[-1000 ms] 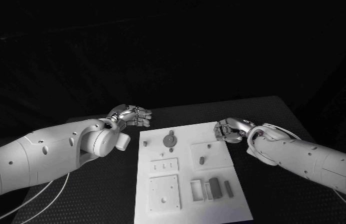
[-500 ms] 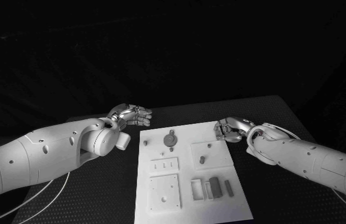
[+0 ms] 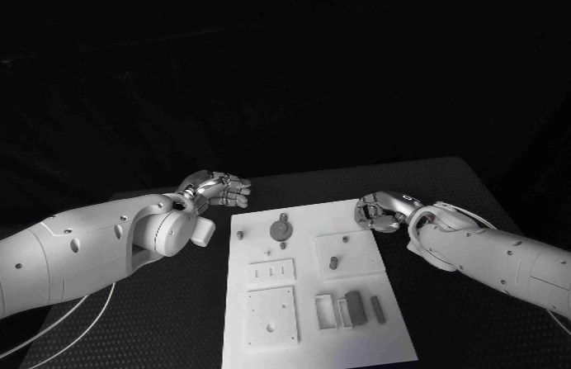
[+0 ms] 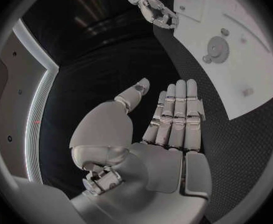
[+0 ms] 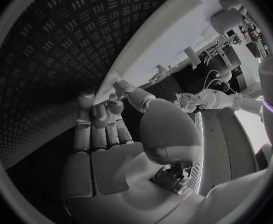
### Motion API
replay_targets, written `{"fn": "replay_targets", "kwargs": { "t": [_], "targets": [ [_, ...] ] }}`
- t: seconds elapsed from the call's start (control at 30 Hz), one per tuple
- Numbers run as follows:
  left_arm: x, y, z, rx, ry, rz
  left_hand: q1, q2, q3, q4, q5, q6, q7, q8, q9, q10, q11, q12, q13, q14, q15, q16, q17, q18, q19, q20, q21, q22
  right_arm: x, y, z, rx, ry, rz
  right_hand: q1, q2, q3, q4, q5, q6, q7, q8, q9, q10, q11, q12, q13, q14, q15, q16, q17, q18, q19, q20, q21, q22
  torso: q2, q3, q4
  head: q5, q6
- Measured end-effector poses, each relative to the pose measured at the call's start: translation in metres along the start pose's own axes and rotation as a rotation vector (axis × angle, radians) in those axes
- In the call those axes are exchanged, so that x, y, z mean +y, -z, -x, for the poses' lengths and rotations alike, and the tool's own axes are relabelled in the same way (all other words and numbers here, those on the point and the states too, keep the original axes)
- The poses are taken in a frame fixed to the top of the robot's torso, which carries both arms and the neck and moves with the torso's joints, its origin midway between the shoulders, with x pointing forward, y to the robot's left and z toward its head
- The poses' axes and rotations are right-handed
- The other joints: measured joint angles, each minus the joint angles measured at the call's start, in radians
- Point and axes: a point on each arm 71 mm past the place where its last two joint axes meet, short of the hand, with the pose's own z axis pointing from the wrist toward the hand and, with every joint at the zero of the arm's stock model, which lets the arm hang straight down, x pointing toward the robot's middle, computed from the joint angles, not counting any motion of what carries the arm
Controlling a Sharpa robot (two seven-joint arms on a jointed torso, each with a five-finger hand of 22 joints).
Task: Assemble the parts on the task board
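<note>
Left hand (image 3: 218, 191) — empty, fingers straight and together, thumb apart, off the board's far left corner. Board (image 3: 357, 336) — mid-table, parts (image 3: 353, 308) lying on it, a round one (image 3: 280, 229) near the far edge. Right hand (image 3: 381, 212) — at the far right corner, fingers loosely curled, apparently holding nothing.

Task board (image 3: 312, 286) centred on table — my left hand (image 3: 218, 191) off its far-left corner, right hand (image 3: 383, 212) at far-right corner, both holding nothing.
</note>
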Motion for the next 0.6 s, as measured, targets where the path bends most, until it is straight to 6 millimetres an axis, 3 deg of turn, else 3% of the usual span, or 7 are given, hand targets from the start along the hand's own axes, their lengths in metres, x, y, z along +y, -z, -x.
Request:
{"fn": "replay_targets", "kwargs": {
  "t": [0.6],
  "targets": [
    [0.0004, 0.0006, 0.0007, -0.001, 0.0, 0.003, 0.0, 0.0, 0.0, 0.0, 0.0, 0.0, 0.0, 0.0, -0.001, 0.0, 0.0, 0.0, -0.001, 0.0, 0.0, 0.0, 0.002, -0.001, 0.0, 0.0, 0.0, 0.001, 0.0023, -0.001, -0.0008, 0.001, 0.001, 0.004, -0.004, 0.004, -0.006, -0.012, 0.0, 0.0, 0.0, 0.004, 0.013, 0.0, 0.0, 0.0, -0.005, 0.003, -0.007, 0.0, -0.003, 0.006, 0.0, 0.0, 0.0, 0.0, 0.0, 0.0002, 0.0001, -0.001, -0.006]
  ]
}}
